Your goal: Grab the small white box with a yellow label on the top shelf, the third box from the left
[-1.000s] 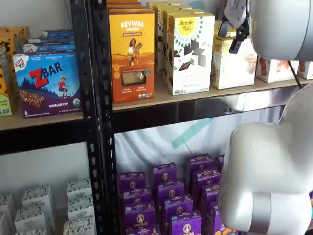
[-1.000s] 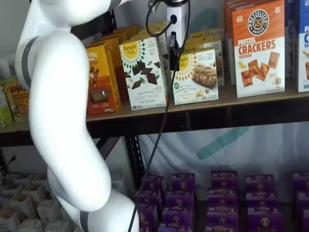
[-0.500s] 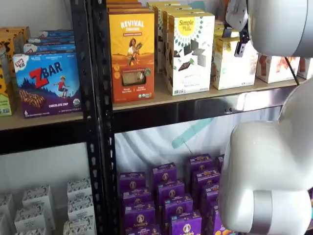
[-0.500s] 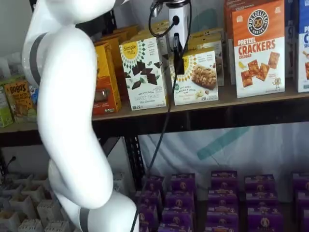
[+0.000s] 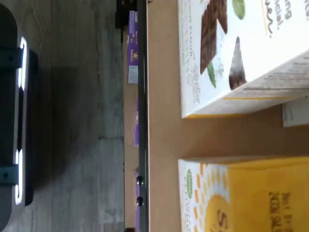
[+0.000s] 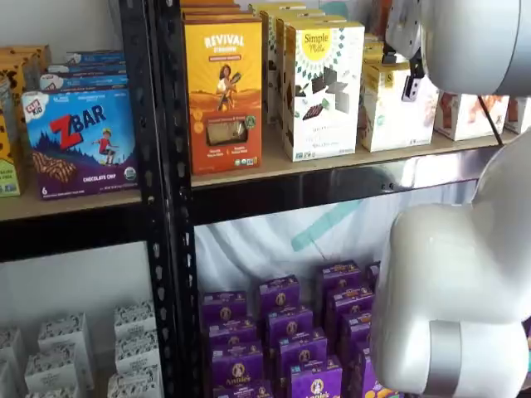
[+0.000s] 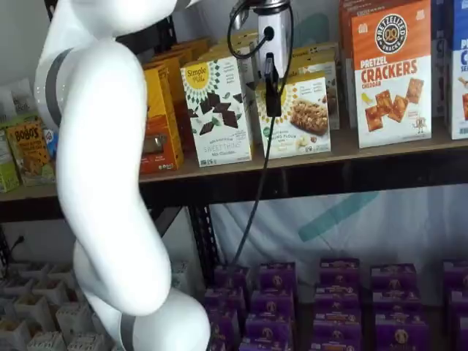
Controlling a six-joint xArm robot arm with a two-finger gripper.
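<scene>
The small white box [image 7: 303, 117], with its yellow top band, stands on the top shelf [image 7: 365, 143] to the right of the taller Simple Mills box [image 7: 217, 110]. It also shows in a shelf view [image 6: 388, 112] and, close up, in the wrist view [image 5: 241, 198]. My gripper [image 7: 272, 91] hangs in front of the box's left front edge, its black fingers level with the box's upper half. In a shelf view the gripper [image 6: 411, 81] shows side-on over the box's right side. No gap between the fingers shows, so I cannot tell if they are open. Nothing is held.
An orange Revival box [image 6: 222, 83] stands left of the Simple Mills box [image 6: 322, 87]. A Pretzel Crackers box [image 7: 391, 73] stands to the right. A black cable [image 7: 252, 197] hangs past the shelf's rail [image 6: 332, 186]. Purple boxes [image 6: 282, 332] fill the lower level. My white arm [image 7: 102, 183] blocks the left.
My gripper has come down and a little to the right, from above the small white box's top to in front of its upper half. The boxes have not moved.
</scene>
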